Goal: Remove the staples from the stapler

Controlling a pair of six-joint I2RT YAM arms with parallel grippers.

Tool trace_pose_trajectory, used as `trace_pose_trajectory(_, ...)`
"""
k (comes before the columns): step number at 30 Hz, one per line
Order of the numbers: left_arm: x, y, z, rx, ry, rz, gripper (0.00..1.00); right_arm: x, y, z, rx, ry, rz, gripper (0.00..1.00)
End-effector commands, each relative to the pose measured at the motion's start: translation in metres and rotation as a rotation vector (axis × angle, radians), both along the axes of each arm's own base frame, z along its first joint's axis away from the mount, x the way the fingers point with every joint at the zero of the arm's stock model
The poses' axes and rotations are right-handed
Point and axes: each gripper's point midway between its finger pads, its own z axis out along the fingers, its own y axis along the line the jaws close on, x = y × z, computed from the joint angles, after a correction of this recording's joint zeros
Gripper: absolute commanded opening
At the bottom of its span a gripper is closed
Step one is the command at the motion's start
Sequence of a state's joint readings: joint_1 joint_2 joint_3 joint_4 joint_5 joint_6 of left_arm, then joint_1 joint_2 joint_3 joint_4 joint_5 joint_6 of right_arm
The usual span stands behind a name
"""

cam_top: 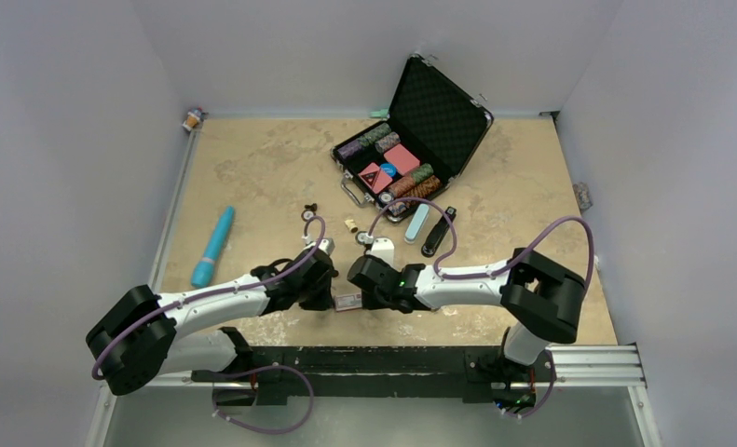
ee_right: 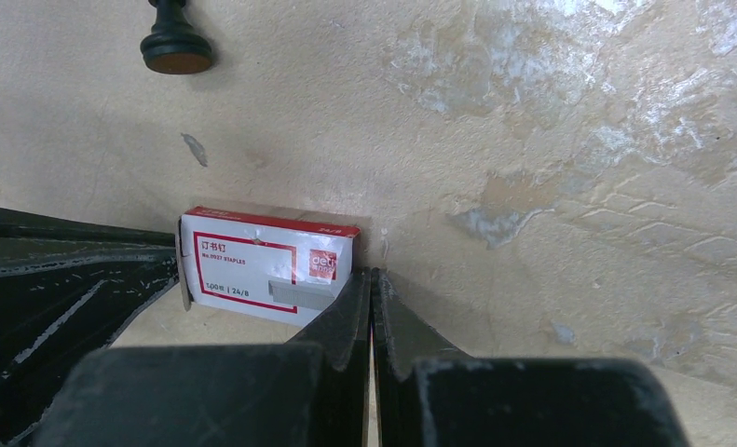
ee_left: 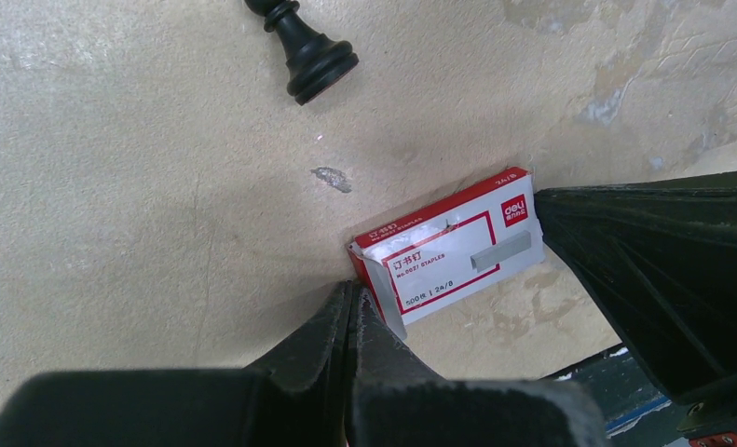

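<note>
From above we see the left gripper (cam_top: 332, 291) and right gripper (cam_top: 354, 276) flanking the red-and-white box (cam_top: 348, 301) near the front edge of the table (cam_top: 252, 168), open tabletop beyond; the staples are too small to find. Left wrist: clenched fingers (ee_left: 332, 326) touch the box's flap. Right wrist: shut fingers (ee_right: 346, 312) sit at its other end

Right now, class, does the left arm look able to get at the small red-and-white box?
Probably yes: the box lies right at the tip of the shut left tool, with nothing between them. The tool would need to open first.
</note>
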State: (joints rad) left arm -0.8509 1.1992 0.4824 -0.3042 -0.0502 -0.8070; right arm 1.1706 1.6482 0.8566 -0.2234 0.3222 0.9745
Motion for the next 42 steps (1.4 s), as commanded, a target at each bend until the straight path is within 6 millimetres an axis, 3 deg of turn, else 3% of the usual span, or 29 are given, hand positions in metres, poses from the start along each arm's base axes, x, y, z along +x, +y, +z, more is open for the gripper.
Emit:
trace_pose_trajectory(1, -0.002, 0.009, -0.006, 0.056, 0.017, -0.014, 0.00, -0.006, -0.007, -0.016, -0.061, 0.034, 0.023, 0.00)
trace_pose_trajectory(16, -0.001, 0.007, -0.002, 0.045, 0.013, -0.017, 0.00, -0.004, -0.003, -0.016, -0.069, 0.030, 0.026, 0.00)
trace_pose_trajectory(25, -0.001, 0.018, 0.016, 0.077, 0.004, 0.029, 0.00, -0.008, -0.008, -0.010, -0.055, 0.038, 0.024, 0.00)
trace_pose_trajectory(33, -0.006, 0.026, 0.065, 0.050, -0.038, 0.016, 0.00, 0.000, -0.019, 0.032, -0.066, -0.017, -0.010, 0.00)
trace_pose_trajectory(40, -0.011, 0.045, 0.139, 0.004, -0.181, -0.030, 0.00, 0.003, -0.031, 0.096, 0.018, -0.099, -0.033, 0.00)
trace_pose_trajectory(42, -0.013, 0.050, 0.162, -0.029, -0.249, -0.064, 0.00, 0.003, -0.033, 0.117, 0.070, -0.130, -0.018, 0.05)
